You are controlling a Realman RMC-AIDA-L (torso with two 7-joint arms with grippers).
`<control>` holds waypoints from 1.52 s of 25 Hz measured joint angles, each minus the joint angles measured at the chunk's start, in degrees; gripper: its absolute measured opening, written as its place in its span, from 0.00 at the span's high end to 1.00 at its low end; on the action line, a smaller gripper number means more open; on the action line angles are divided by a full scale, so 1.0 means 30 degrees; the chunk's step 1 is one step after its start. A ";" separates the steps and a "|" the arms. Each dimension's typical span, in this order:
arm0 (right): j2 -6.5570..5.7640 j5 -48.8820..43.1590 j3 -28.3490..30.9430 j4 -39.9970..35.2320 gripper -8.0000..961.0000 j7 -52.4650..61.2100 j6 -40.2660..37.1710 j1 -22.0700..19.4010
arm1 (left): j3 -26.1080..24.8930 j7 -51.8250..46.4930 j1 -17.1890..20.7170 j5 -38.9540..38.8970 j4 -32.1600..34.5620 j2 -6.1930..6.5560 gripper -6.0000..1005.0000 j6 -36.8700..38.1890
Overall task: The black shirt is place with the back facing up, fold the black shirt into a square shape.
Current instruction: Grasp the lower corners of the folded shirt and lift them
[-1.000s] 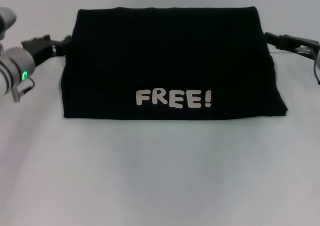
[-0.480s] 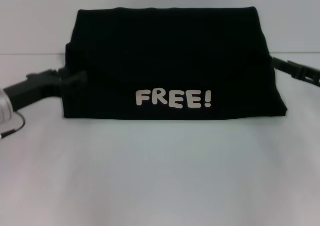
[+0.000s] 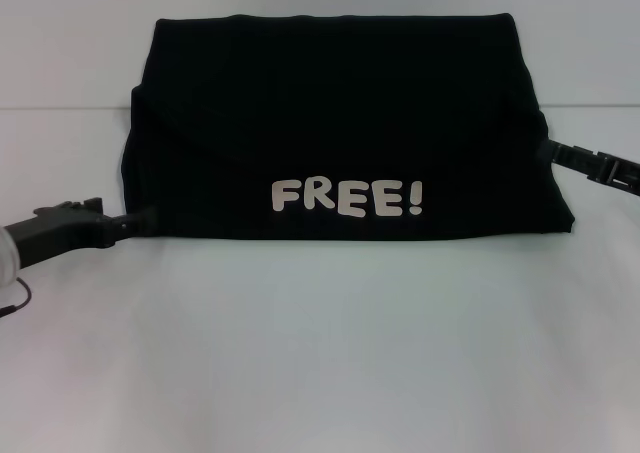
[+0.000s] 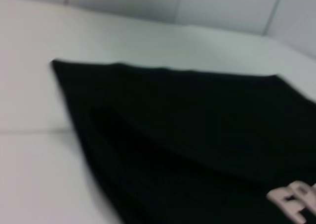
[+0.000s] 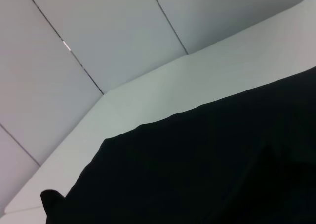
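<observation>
The black shirt (image 3: 340, 113) lies folded into a wide rectangle on the white table, with off-white "FREE!" lettering (image 3: 347, 198) along its near edge. My left gripper (image 3: 143, 219) reaches in low from the left and meets the shirt's near left corner. My right gripper (image 3: 549, 151) comes in from the right and meets the shirt's right edge about halfway along. The left wrist view looks across the black shirt (image 4: 197, 135) with part of the lettering (image 4: 296, 201) at the edge. Black shirt (image 5: 222, 174) cloth also covers the lower part of the right wrist view.
The white table (image 3: 320, 353) stretches bare in front of the shirt. A grey panelled wall (image 5: 98, 36) stands behind the table's far edge.
My left gripper has slid toward me along the shirt's left edge, from the far end down to the near corner. My right gripper has also come nearer along the right edge. The shirt has kept its shape.
</observation>
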 joint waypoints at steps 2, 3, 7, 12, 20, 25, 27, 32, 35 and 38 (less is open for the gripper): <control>-0.0022 -0.0001 -0.0022 -0.0001 0.27 0.0189 0.0097 0.0044 | 0.0130 -0.0783 -0.0451 0.0739 -0.0519 0.0113 0.18 -0.0723; -0.0023 -0.0001 -0.0034 0.0000 0.25 0.0213 0.0177 0.0092 | 0.0172 -0.1229 -0.0688 0.1093 -0.0801 0.0191 0.17 -0.1020; -0.0028 0.0037 -0.0054 -0.0001 0.19 0.0248 0.0323 0.0288 | 0.0200 -0.3291 -0.1507 0.2033 -0.1447 0.0407 0.13 -0.1509; -0.0030 0.0111 -0.0053 0.0000 0.19 0.0255 0.0434 0.0463 | 0.0289 -0.3680 -0.1949 0.2321 -0.1969 0.0443 0.10 -0.2146; -0.0031 0.0046 -0.0076 0.0024 0.19 0.0434 0.0805 0.0476 | 0.0668 -0.3402 -0.2257 0.2357 -0.2426 0.0459 0.10 -0.2482; -0.0022 0.0033 -0.0076 0.0081 0.19 0.0423 0.1001 0.0408 | 0.1414 -0.3348 -0.2268 0.2371 -0.2435 0.0421 0.10 -0.2490; 0.0020 0.0029 -0.0074 0.0053 0.19 0.0390 0.1034 0.0386 | 0.1591 -0.3282 -0.2274 0.2372 -0.2435 0.0396 0.11 -0.2499; 0.0051 0.0028 -0.0068 0.0024 0.20 0.0358 0.1047 0.0354 | 0.1809 -0.3240 -0.2306 0.2404 -0.2388 0.0388 0.11 -0.2795; 0.0059 0.0028 -0.0068 0.0017 0.20 0.0363 0.1046 0.0334 | 0.1854 -0.3252 -0.2308 0.2777 -0.2431 0.0389 0.11 -0.3585; 0.0058 0.0028 -0.0067 0.0010 0.20 0.0366 0.1047 0.0317 | 0.1865 -0.3280 -0.2375 0.3361 -0.2648 0.0389 0.11 -0.4141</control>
